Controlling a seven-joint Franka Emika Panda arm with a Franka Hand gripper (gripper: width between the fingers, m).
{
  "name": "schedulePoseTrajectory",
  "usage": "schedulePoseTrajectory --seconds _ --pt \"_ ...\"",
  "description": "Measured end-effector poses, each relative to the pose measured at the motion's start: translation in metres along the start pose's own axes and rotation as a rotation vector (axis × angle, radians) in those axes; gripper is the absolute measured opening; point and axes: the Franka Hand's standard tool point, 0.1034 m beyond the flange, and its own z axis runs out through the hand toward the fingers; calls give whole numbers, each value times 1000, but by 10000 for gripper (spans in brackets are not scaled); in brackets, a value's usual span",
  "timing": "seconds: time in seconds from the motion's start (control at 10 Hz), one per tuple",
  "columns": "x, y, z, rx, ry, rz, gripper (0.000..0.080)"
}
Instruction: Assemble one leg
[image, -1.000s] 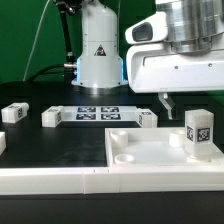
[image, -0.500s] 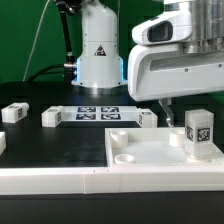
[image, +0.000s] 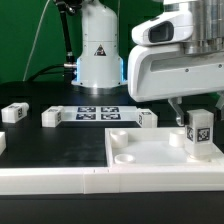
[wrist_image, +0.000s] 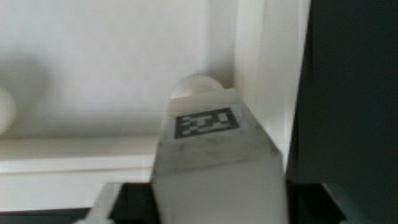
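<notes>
Inspection of the exterior view: the leg (image: 200, 133) stands upright on the white panel (image: 130, 150), at the panel's corner toward the exterior view's right. Its black-and-white tag faces the camera.

The end effector (image: 197, 106) hangs directly above that corner of the panel. One finger (image: 178, 106) is at the leg's side toward the exterior view's left, with no gap showing between finger and leg. The other finger is partly hidden at the leg's far side. The fingers are closing on the leg; contact on the hidden side cannot be confirmed.

The wrist view shows the leg (wrist_image: 210, 135) from above, tag on a side face, beside the panel's (wrist_image: 89, 60) raised edge, with the dark counter (wrist_image: 356, 100) just past that edge.

Off the panel, on the counter (image: 50, 145) behind it, lie three further legs (image: 148, 119) (image: 50, 117) (image: 14, 113) and the marker board (image: 95, 113). The arm's base (image: 100, 55) stands behind the panel, past the marker board.
</notes>
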Motion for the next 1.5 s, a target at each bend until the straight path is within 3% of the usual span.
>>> schedulePoseTrajectory --seconds 0.1,0.3,0.9,1.1,1.3,1.5 --pt "0 0 0 0 0 17 291" --pt "0 1 0 3 0 77 291" --pt "-1 7 1 51 28 858 292" --pt "-2 8 2 78 24 1101 293" --pt "-3 6 2 79 17 1356 293" --pt "-3 6 2 102 -12 1605 293"
